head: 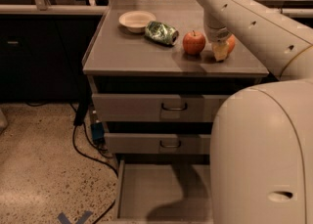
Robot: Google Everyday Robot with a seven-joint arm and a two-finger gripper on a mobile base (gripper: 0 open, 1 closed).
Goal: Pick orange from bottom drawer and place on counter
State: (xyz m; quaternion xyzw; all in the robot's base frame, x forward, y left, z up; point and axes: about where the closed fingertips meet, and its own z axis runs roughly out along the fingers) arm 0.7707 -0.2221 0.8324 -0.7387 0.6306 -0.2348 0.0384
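End effector (221, 51) against orange (230, 43) on counter (127, 52), right of apple (194, 42).

Smooth cream-white tubular arm (254, 22) segments carry small dark holes; the bulky rounded shell (264, 145) bears 1 dark oval slot (280, 196). The pale yellowish tool (220, 51) is at the right side of the flat grey table (127, 52).
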